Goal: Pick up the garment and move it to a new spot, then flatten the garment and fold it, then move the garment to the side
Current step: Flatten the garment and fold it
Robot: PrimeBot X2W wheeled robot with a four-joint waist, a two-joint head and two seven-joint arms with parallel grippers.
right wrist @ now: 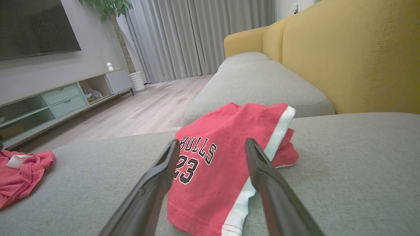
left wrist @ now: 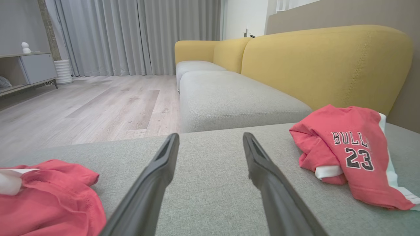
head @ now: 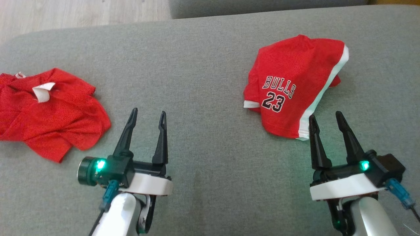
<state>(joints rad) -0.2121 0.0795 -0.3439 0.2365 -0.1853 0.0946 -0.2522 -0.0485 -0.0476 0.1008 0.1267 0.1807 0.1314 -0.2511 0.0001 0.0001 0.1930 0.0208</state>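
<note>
Grey sofa seat (head: 210,65) bears crumpled Bulls garment (head: 295,88). Right hand (head: 325,115), spread wide, empty, sits just beside garment's near hem, likely lined up for pickup. Left hand (head: 148,111), also spread, empty, well apart from garment.

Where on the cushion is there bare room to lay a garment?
Bare: middle of the grey cushion, between the crumpled red garment at left and the Bulls garment at right, ahead of the left gripper and right gripper. Crowded: both garments' spots.
</note>
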